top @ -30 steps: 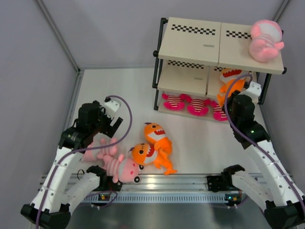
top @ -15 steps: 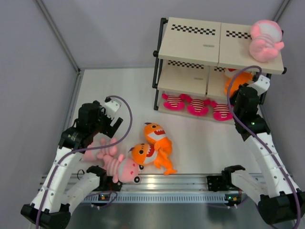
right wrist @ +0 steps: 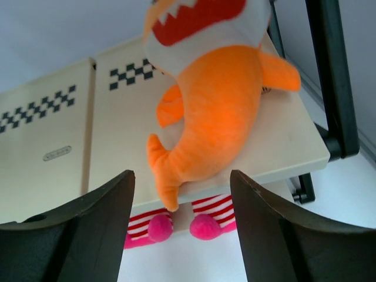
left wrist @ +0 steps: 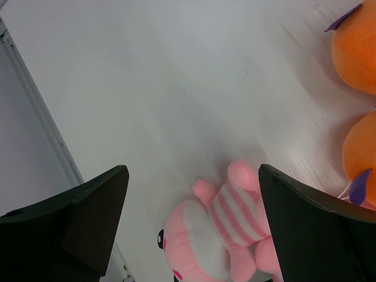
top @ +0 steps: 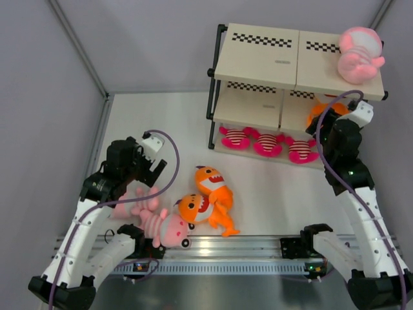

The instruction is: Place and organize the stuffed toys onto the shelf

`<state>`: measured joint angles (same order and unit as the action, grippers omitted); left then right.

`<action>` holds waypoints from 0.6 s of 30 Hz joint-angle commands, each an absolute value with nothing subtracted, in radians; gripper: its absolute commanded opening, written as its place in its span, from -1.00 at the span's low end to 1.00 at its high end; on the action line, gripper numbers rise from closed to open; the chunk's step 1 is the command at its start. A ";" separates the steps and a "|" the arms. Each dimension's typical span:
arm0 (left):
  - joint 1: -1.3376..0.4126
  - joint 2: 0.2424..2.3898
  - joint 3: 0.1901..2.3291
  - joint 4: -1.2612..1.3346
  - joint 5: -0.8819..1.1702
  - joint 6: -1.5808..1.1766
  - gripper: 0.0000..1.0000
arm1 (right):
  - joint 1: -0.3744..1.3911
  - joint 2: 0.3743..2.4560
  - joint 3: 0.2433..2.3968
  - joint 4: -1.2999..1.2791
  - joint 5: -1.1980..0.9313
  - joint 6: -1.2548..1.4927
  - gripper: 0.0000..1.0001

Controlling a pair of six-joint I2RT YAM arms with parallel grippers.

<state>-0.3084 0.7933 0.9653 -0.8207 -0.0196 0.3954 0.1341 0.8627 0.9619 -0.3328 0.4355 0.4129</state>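
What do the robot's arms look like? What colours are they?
The left arm and right arm are white tubes with chunky black joints. A purple cable loops along each. The left gripper and right gripper each have two wide, flat black fingers.

orange shark [right wrist: 214,111], checker-edged beige shelf [right wrist: 64,132]

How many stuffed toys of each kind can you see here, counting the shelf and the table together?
Orange sharks: 3
Pale pink dolls: 3
Magenta creatures: 3
Total: 9
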 commanded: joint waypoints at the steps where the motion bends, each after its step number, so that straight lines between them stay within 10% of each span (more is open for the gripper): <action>1: -0.304 0.776 0.942 -0.798 -0.005 0.403 0.97 | 0.121 0.801 1.064 -0.409 0.350 0.393 0.35; 11: -0.295 0.713 0.767 -0.796 -0.130 0.429 0.97 | 0.225 0.821 1.272 -0.774 0.002 0.293 0.38; 18: -0.259 0.637 0.669 -0.798 -0.216 0.419 0.97 | 0.653 0.876 1.163 -0.757 -0.006 0.402 0.40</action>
<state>-0.2794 0.6865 0.6891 -0.8192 -0.1509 0.4210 0.5083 0.8490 1.2064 -0.7300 0.0177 0.3470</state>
